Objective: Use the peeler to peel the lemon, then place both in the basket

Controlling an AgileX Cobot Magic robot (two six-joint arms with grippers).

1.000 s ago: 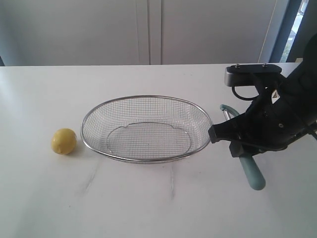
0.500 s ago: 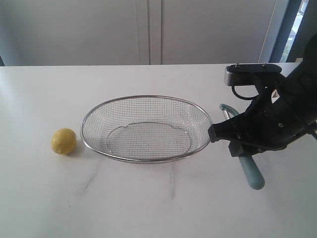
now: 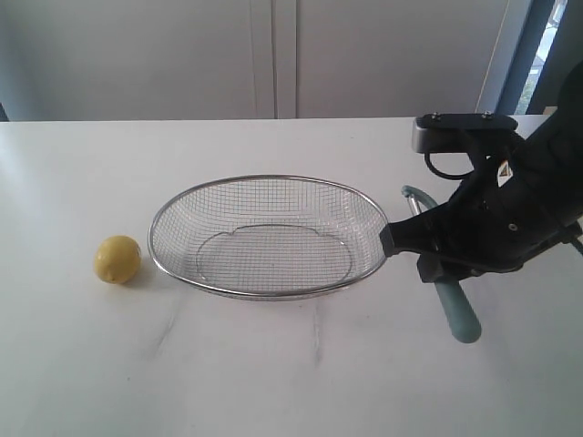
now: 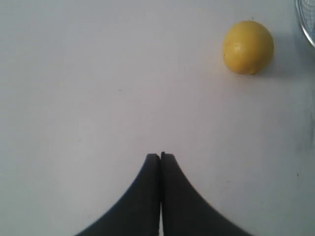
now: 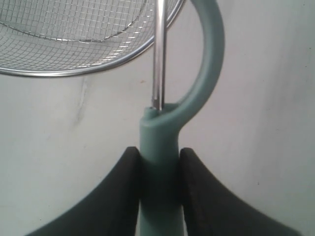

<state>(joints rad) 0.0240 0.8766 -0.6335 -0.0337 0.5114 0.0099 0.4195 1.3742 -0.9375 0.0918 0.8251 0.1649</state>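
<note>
The yellow lemon (image 3: 117, 259) lies on the white table, just left of the wire-mesh basket (image 3: 270, 177). In the left wrist view the lemon (image 4: 247, 47) sits well ahead of my left gripper (image 4: 160, 156), whose fingers are pressed together with nothing between them. My left arm does not show in the exterior view. My right gripper (image 5: 158, 151) is shut on the pale teal handle of the peeler (image 5: 158, 142); its curved head and metal blade point toward the basket rim (image 5: 74, 71). In the exterior view the peeler (image 3: 455, 312) hangs tilted under my right gripper (image 3: 437, 264), right of the basket.
White cabinet doors (image 3: 273, 55) stand behind the table. The table's far edge (image 3: 182, 120) runs across the back. A dark window frame (image 3: 528, 55) rises at the far right.
The right gripper with the peeler has shifted slightly up and to the left, toward the basket. The lemon and basket have not moved.
</note>
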